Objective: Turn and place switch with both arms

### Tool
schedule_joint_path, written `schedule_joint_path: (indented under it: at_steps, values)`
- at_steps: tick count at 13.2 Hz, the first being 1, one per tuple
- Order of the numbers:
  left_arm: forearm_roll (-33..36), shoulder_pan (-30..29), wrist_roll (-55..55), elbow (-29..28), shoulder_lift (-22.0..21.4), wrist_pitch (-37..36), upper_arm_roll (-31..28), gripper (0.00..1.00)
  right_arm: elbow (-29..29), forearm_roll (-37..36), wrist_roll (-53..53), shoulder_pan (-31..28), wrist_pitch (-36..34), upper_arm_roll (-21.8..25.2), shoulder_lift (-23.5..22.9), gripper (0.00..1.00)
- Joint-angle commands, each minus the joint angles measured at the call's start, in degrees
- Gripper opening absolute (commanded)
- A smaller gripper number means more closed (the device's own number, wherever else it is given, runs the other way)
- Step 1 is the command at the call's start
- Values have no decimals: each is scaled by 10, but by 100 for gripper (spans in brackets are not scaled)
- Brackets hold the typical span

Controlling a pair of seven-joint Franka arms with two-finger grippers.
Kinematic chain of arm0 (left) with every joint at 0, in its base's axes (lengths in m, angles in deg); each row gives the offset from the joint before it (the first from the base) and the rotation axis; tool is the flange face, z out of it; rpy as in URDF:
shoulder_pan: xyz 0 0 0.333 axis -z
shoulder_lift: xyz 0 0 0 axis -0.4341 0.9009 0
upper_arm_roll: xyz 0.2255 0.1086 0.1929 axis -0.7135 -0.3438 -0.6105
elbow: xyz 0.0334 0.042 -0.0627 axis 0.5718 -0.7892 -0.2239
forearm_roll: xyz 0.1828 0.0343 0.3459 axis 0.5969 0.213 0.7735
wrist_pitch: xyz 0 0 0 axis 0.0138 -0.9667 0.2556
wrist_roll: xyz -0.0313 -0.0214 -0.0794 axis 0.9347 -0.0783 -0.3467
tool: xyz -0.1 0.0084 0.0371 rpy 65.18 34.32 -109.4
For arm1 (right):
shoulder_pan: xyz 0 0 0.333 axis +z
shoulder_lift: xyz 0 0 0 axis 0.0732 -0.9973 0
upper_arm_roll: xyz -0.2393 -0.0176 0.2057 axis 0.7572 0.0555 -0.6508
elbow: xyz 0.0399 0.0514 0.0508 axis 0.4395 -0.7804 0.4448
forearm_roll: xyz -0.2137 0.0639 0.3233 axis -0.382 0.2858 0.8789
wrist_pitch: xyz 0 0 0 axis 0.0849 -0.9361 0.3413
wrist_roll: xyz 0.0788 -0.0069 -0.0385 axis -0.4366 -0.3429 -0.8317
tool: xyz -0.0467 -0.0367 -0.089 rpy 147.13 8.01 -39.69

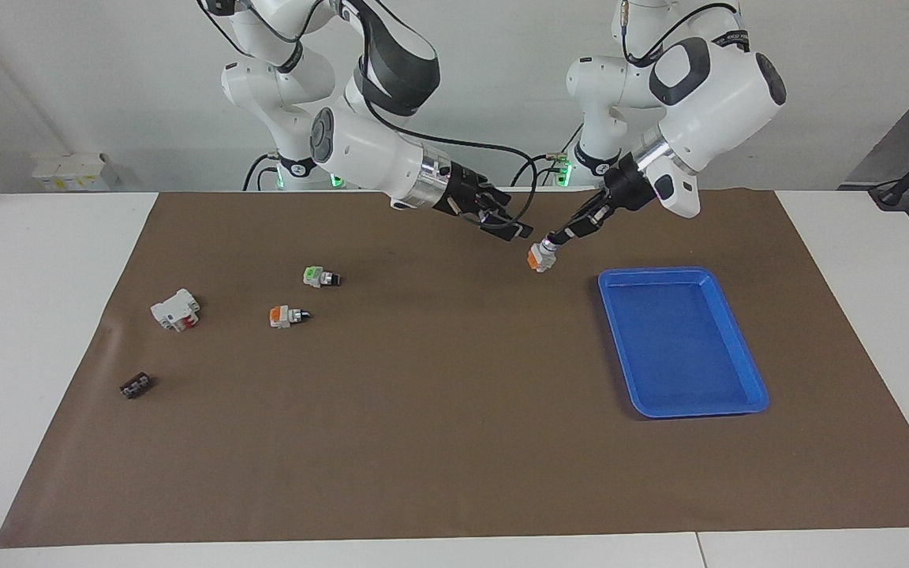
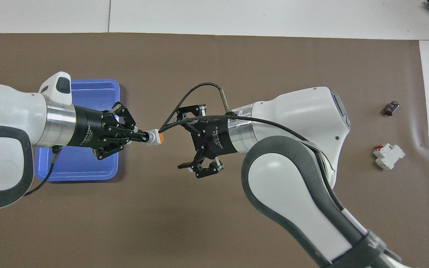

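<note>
The switch (image 1: 540,258) with its orange block end, white middle and black knob hangs in the air over the mat, just beside the blue tray's corner nearest the robots. My left gripper (image 1: 555,241) is shut on its knob end, orange end pointing away from the hand; in the overhead view the switch (image 2: 156,137) sticks out of the left gripper (image 2: 142,137). My right gripper (image 1: 511,227) (image 2: 180,139) stands open with nothing in it, a short gap from the orange end. A second orange switch (image 1: 284,316) lies on the mat toward the right arm's end.
The blue tray (image 1: 679,339) (image 2: 95,93) lies toward the left arm's end, partly under the left hand in the overhead view. A green-ended switch (image 1: 317,276), a white block with a red part (image 1: 175,309) (image 2: 388,156) and a small black part (image 1: 136,386) (image 2: 391,108) lie toward the right arm's end.
</note>
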Motion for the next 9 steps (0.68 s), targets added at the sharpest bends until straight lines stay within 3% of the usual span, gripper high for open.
schedule_joint_path:
  at_steps: [1, 7, 9]
  values:
    - [46, -39, -76, -58, -30, 15, 2, 0, -33, -73, -61, -32, -37, 2, 37, 100]
    - [183, -110, -259, -115, -26, 18, 2, 0, -30, -320, -239, -119, -105, 2, 79, 100]
    - [190, -135, -329, -132, -21, 48, 3, 0, -27, -390, -315, -150, -105, 3, 89, 100]
